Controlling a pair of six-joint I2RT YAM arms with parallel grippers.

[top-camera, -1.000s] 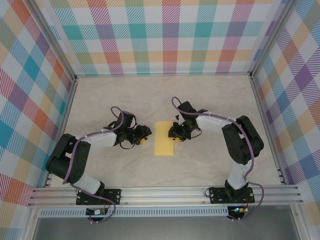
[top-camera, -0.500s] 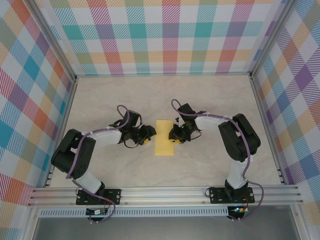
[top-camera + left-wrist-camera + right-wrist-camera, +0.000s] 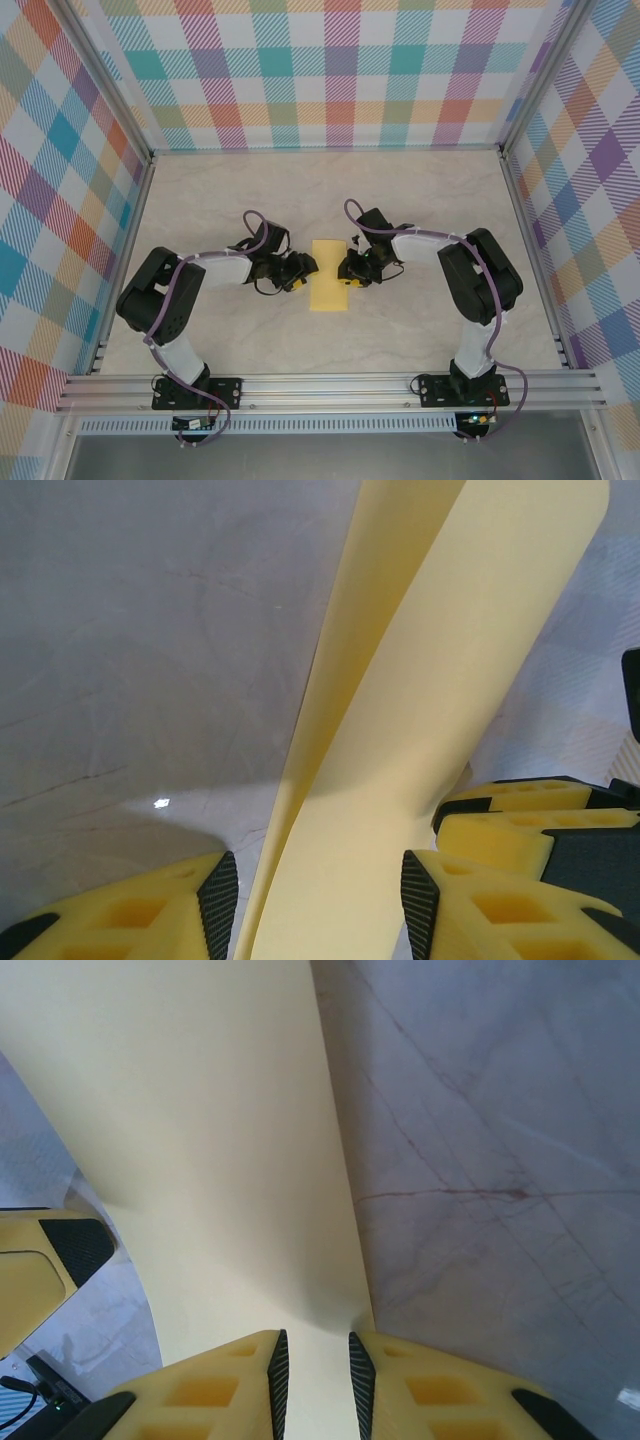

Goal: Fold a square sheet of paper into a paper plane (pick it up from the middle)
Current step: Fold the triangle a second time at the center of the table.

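Square sheet of paper (image 3: 328, 285) folded narrow, mid-table (image 3: 200, 200). Right edge pinched in right gripper (image 3: 347, 270), jaws almost closed on it. Left edge between left gripper (image 3: 300, 272) fingers, jaws half open, not clamping.

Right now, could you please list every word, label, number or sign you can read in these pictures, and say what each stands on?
None: no text can be read anywhere.
The paper is plain yellow, the table only veined stone, the walls only plaid.
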